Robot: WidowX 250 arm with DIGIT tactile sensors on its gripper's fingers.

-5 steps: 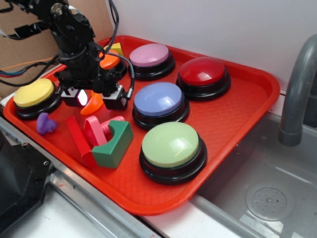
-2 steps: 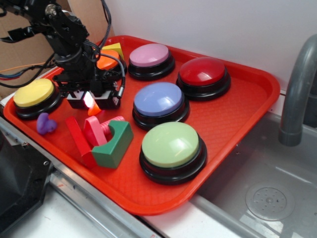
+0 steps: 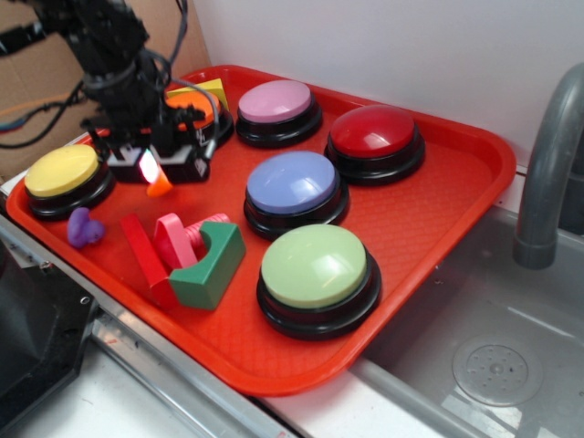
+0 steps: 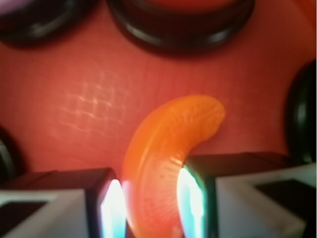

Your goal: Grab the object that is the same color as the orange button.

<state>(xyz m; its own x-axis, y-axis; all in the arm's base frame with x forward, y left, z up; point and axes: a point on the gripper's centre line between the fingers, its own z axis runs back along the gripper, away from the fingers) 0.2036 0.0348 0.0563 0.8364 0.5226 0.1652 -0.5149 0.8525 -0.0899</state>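
Plain white wall (image 3: 383, 46), cardboard (image 3: 36, 82) at left, grey faucet (image 3: 547, 173) over steel sink (image 3: 484, 338).

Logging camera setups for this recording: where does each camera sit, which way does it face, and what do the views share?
Exterior: off the tray's near corner, raised, looking down across the buttons; shows the arm and hand.
Wrist: on the hand, looking down past its fingers at the tray floor.
Shared: the orange slice between the fingers, and the orange button behind it.
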